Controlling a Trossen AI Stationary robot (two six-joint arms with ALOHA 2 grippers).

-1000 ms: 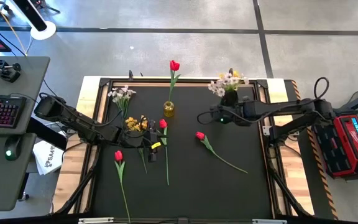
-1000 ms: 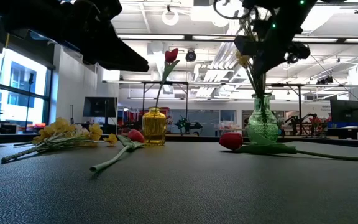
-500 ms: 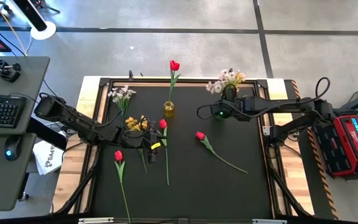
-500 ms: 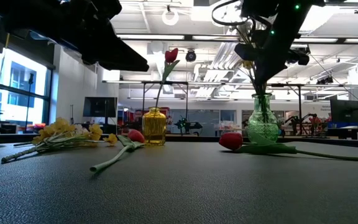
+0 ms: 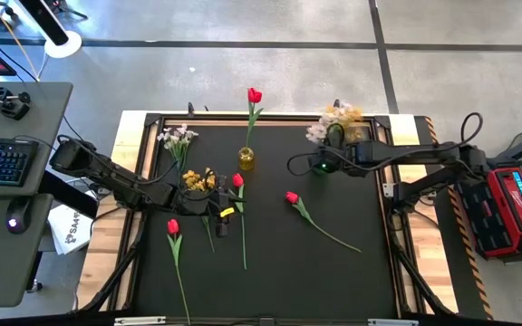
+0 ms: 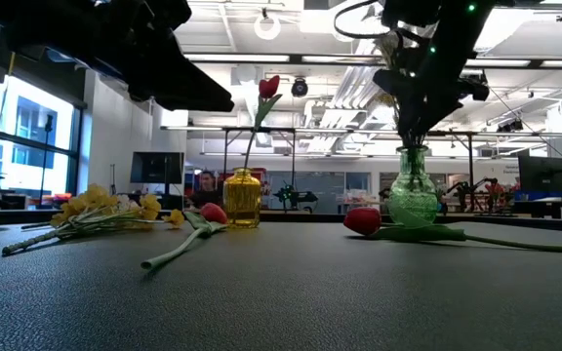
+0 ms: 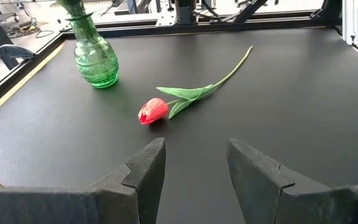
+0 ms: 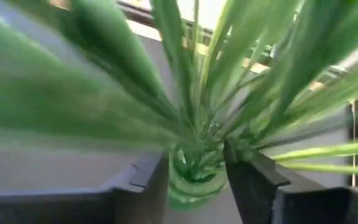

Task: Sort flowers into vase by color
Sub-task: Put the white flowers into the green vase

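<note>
High view, right gripper [image 5: 331, 145]: it is at the green vase [image 6: 413, 190] near the back right of the black surface [image 5: 270, 263], over the vase mouth.
Right jaws: in the right wrist view the two dark fingers [image 8: 145, 180] stand apart on both sides of the vase mouth, with green stems between them; I cannot tell if they press on the stems.
White and yellow bunch [image 5: 332, 118]: its blossoms show just behind the right gripper, and the stems go down into the green vase in the low view.
Left gripper [image 5: 222, 217]: it is well above the left middle of the surface, near the yellow blossom spray [image 5: 198, 178].
Left jaws: released, with a clear gap between the fingers [image 7: 145, 168] and nothing between them.
Yellow vase [image 5: 246, 159]: it stands at the back centre and holds one red tulip [image 5: 255, 95] upright.
Loose red tulip at centre [image 5: 291, 197]: it lies flat on the surface, with the stem running toward the front right; in the left wrist view it lies ahead of the left jaws, near the green vase.
Second loose tulip [image 5: 237, 180]: it lies just beside the left gripper, with the stem toward the front.
Third loose tulip [image 5: 172, 226]: it lies at the front left, apart from the vases.
White blossom spray [image 5: 178, 138]: it lies at the back left of the surface.
Low view, person [image 6: 203, 182]: partly seen far behind the yellow vase.
</note>
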